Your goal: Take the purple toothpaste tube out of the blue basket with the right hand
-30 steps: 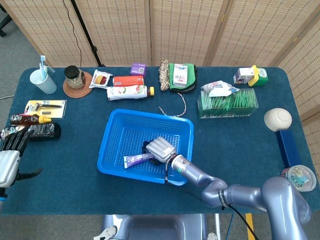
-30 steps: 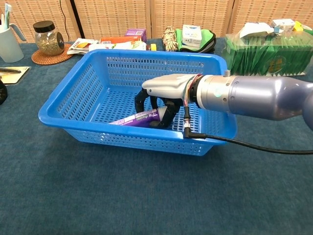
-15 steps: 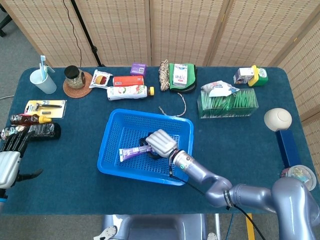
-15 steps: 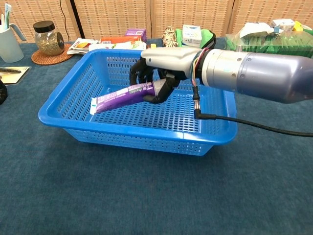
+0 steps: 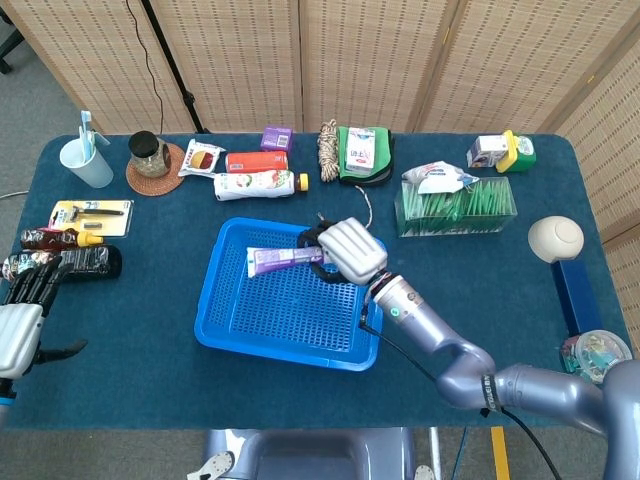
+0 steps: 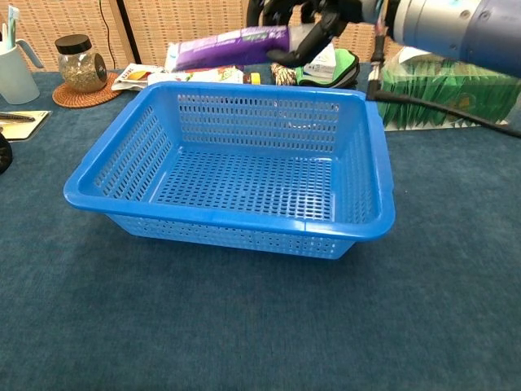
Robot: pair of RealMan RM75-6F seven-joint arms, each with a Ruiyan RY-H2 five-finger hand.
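My right hand (image 5: 349, 250) (image 6: 313, 20) grips the cap end of the purple toothpaste tube (image 5: 281, 260) (image 6: 232, 46) and holds it level in the air, well above the blue basket (image 5: 218, 296) (image 6: 379, 204). The tube's flat end points to the left. In the chest view the tube hangs clear above the basket's far rim. The inside of the basket holds nothing. My left hand (image 5: 20, 310) hovers at the table's left edge, fingers apart, holding nothing.
Along the far edge stand a white cup (image 5: 86, 161), a jar on a coaster (image 5: 150, 155), snack packets (image 5: 254, 174), a rope coil (image 5: 328, 149) and a green pouch (image 5: 364, 152). A green tissue box (image 5: 456, 204) lies right of the basket. Bottles and a razor pack (image 5: 90, 217) lie left.
My right hand has lifted the purple tube up out of the basket's floor, rising and moving toward the far rim. The left hand has not moved.
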